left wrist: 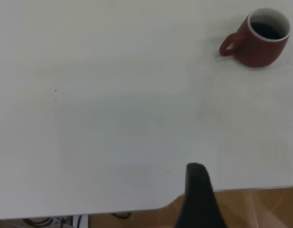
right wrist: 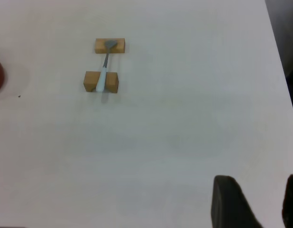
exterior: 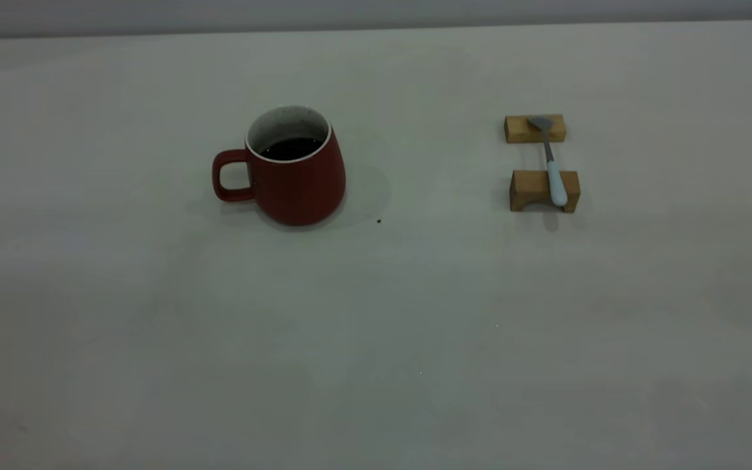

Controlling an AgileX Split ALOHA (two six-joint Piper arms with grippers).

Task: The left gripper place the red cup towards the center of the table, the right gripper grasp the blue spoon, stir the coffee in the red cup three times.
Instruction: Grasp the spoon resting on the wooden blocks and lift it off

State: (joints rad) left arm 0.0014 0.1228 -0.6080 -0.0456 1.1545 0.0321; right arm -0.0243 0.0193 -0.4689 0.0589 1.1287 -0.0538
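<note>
Red cup: I see the red cup [exterior: 297,173] upright on the table [exterior: 376,313], left of the middle in my exterior view, its handle toward that view's left.
Coffee: the coffee [exterior: 291,148] sits dark and low inside, below the speckled white wall.
Blue spoon: the blue spoon [exterior: 551,166] lies across two wooden blocks [exterior: 544,190], well apart from the cup, on the right side of my exterior view. Its grey bowl rests on the far block, its pale blue handle on the near one, with the neck bridging the gap between them.
Left gripper: from my left wrist camera I get only one dark finger [left wrist: 199,197] near the table's edge, far from the cup [left wrist: 258,38]; I cannot tell whether it is parted or closed.
Right gripper: the right gripper [right wrist: 258,202] hangs over bare table, well away from the spoon [right wrist: 103,71]; its two fingers stand apart and grasp nothing.
Speck: a small dark speck [exterior: 378,220] lies just beside the cup's base.
</note>
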